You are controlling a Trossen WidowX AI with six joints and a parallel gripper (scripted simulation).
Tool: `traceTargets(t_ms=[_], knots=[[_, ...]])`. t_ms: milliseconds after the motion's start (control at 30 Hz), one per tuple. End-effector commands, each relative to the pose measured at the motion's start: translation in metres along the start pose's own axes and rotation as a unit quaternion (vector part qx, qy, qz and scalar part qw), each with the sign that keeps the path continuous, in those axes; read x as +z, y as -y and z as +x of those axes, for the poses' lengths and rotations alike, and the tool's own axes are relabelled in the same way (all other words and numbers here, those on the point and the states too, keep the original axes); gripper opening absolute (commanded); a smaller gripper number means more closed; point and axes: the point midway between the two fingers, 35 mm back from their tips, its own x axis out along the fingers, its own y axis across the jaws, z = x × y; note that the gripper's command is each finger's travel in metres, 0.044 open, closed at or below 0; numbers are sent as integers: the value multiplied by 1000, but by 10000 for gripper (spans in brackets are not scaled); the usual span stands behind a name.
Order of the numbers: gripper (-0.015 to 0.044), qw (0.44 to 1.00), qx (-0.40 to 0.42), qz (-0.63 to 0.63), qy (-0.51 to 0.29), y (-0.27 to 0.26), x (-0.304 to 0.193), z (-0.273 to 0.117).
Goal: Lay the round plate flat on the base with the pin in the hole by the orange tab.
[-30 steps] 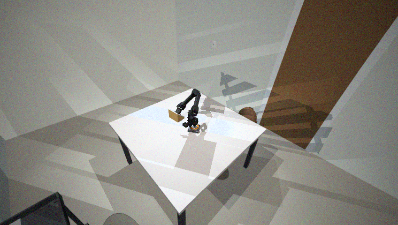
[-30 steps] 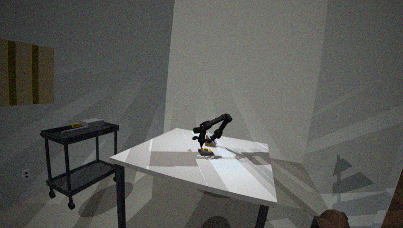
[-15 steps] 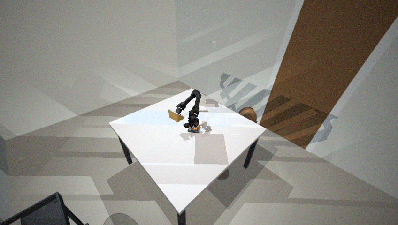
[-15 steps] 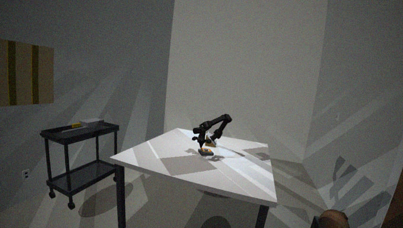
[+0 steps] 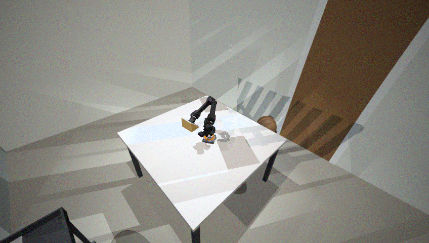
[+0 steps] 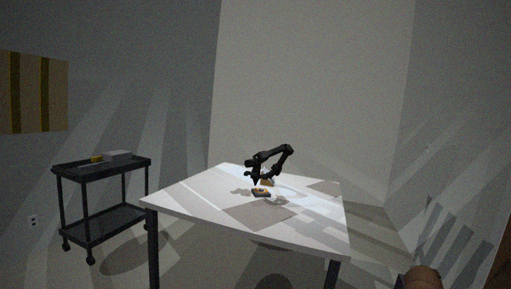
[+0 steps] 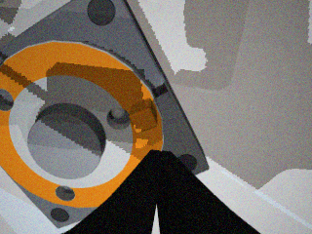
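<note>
Pushing with your gripper [image 7: 156,211], fingers pressed together and holding nothing, you risk overshooting; the plate [image 7: 78,124] could rotate past the pin.
</note>
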Motion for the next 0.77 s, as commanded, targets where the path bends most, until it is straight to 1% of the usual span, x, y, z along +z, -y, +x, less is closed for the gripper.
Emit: traceTargets(t_ms=[0, 100, 133, 733], knots=[[0, 1000, -4, -4, 3, 0, 0, -25], [0, 1000, -4, -4, 3, 0, 0, -28], [0, 1000, -2, 0, 6, 1, 0, -19], [0, 1000, -2, 0, 6, 1, 0, -19]])
